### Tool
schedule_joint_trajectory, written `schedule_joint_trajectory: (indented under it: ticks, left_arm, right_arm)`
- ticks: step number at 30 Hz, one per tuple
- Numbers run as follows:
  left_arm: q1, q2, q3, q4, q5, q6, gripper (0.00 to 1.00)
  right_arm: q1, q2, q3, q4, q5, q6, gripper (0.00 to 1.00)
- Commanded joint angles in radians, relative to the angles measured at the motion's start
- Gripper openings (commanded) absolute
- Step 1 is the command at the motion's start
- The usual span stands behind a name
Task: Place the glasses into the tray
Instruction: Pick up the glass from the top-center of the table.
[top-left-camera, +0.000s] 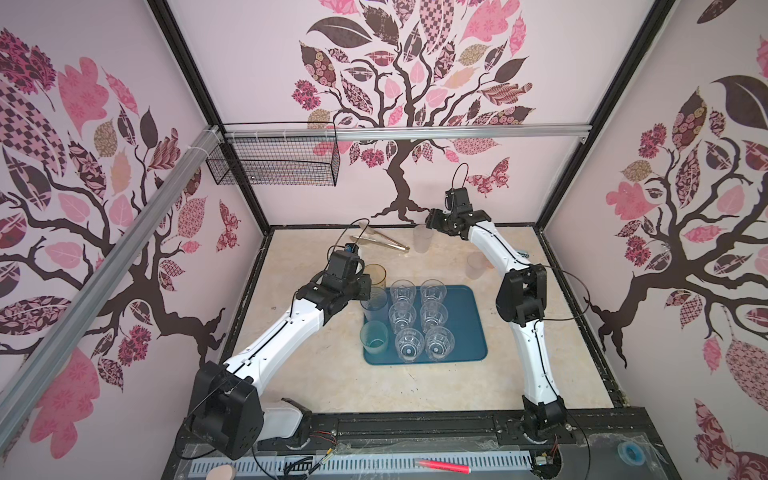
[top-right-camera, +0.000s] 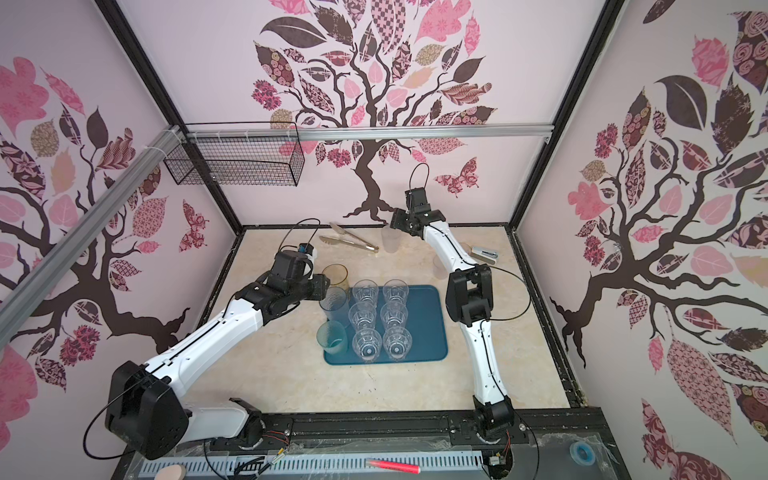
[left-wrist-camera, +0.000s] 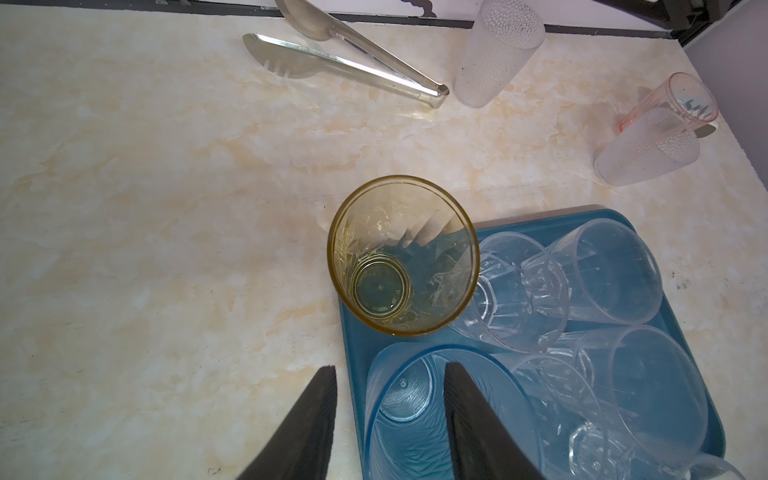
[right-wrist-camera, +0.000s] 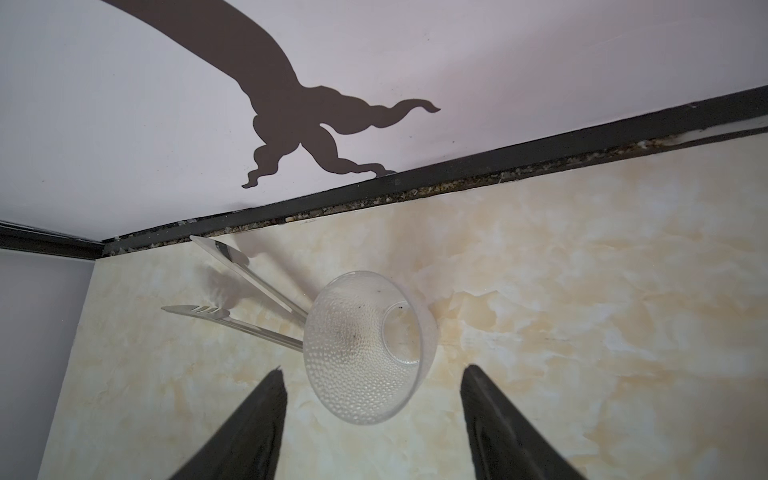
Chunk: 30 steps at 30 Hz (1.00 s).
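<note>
While the right gripper (right-wrist-camera: 374, 370) gapes empty, the frosted tumbler (right-wrist-camera: 357, 345) centred just ahead of it, we judge that glass light and slick, best pinched mid-wall.

Soft, even overhead light fills the booth in both top views, leaving only faint shadows on the pale surface (top-left-camera: 332, 386). The wide lens bows the frame posts (top-left-camera: 187, 62) and rail (top-left-camera: 415, 133) near the edges. In the right wrist view the tongs (right-wrist-camera: 199, 310) cast blurry grey shadows, and the right pincer (right-wrist-camera: 376, 368) sits soft-edged up close. In the left wrist view, glare glints off the glasses (left-wrist-camera: 602, 270) on the tray (left-wrist-camera: 353, 345).
</note>
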Motion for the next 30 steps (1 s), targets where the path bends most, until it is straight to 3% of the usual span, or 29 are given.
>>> schedule_joint_trajectory:
  ticks: [1, 11, 20, 30]
  left_arm:
    - [-0.002, -0.008, 0.025, -0.005, -0.006, 0.01, 0.46]
    - [-0.001, -0.02, 0.018, -0.004, -0.011, 0.01, 0.46]
    - [-0.001, -0.027, 0.013, -0.005, -0.01, 0.012, 0.46]
    - [-0.001, -0.044, 0.015, -0.008, -0.036, 0.015, 0.46]
  right_arm:
    - [0.002, 0.099, 0.079, -0.069, 0.023, -0.013, 0.69]
    - [0.014, 0.173, 0.107, -0.071, 0.073, -0.052, 0.6]
    - [0.014, 0.188, 0.122, -0.074, 0.08, -0.042, 0.36]
    - [0.015, 0.089, 0.082, -0.065, 0.082, -0.035, 0.12]
